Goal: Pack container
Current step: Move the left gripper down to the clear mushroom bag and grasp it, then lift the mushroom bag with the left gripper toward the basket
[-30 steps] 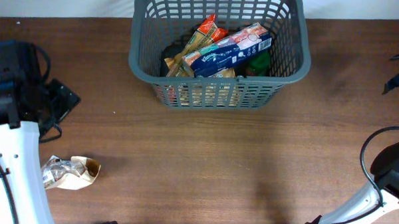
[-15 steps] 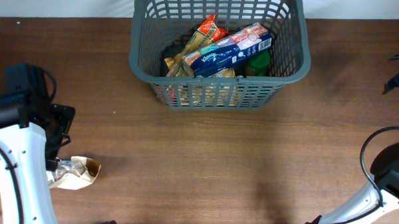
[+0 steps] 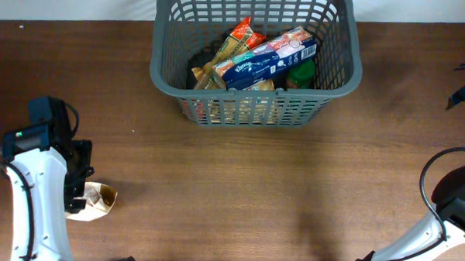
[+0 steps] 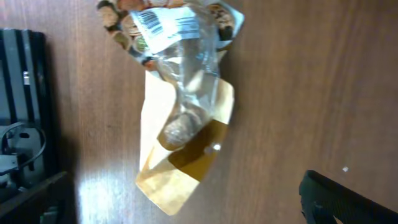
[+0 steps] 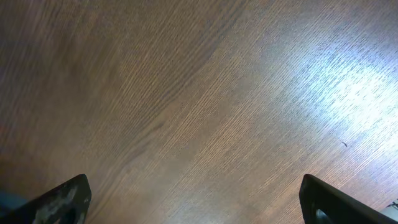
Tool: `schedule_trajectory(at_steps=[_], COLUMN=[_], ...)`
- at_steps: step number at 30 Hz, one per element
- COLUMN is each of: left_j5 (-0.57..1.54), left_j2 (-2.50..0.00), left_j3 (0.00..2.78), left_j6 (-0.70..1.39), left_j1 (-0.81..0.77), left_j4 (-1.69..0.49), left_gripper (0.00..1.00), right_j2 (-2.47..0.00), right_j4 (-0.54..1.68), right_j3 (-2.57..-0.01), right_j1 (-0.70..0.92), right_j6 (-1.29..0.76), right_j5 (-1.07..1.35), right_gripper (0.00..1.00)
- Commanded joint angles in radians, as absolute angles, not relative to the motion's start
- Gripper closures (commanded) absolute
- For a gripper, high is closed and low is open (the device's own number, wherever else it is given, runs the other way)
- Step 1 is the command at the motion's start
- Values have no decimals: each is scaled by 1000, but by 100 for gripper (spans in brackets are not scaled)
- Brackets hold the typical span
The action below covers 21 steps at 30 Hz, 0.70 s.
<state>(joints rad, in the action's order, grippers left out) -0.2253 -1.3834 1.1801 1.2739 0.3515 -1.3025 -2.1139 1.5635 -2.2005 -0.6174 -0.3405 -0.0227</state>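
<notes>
Container [image 3: 218, 108] stood part-filled; left gripper [image 4: 186, 199], fingers spread, had been brought over the lower-left snack pouch [image 4: 186, 112] for pickup; right gripper [image 5: 196, 199] was parted, empty.

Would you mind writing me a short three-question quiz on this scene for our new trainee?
1. True or false: the basket is empty.
2. Pick one: the snack pouch lies A) in the basket, B) on the table below the left end effector, C) hanging on the basket's rim.
3. Short answer: is the right end effector open or shut?

Key: 1 false, it holds several packages. 2 B. 3 open, with its fingers wide apart over the table.
</notes>
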Motion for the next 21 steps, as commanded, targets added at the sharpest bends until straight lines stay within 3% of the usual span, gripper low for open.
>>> schedule_trajectory(at_steps=[1, 8, 21], left_j5=[-221, -170, -153], left_j2=[-1374, -1374, -1374], left_j3=[1138, 1086, 917], left_j6=[1291, 1280, 1041], left_j1=[387, 435, 436], left_j4=[-1305, -1290, -1092], left_gripper=[1, 1, 1], right_j2=[-2101, -2101, -2101], right_j4=[1562, 1562, 1562], right_j3=[-2192, -2192, -2192], right_j1=[-615, -615, -615], right_j6=[-350, -350, -350], right_j5=[-35, -35, -35], right_gripper=[1, 1, 1])
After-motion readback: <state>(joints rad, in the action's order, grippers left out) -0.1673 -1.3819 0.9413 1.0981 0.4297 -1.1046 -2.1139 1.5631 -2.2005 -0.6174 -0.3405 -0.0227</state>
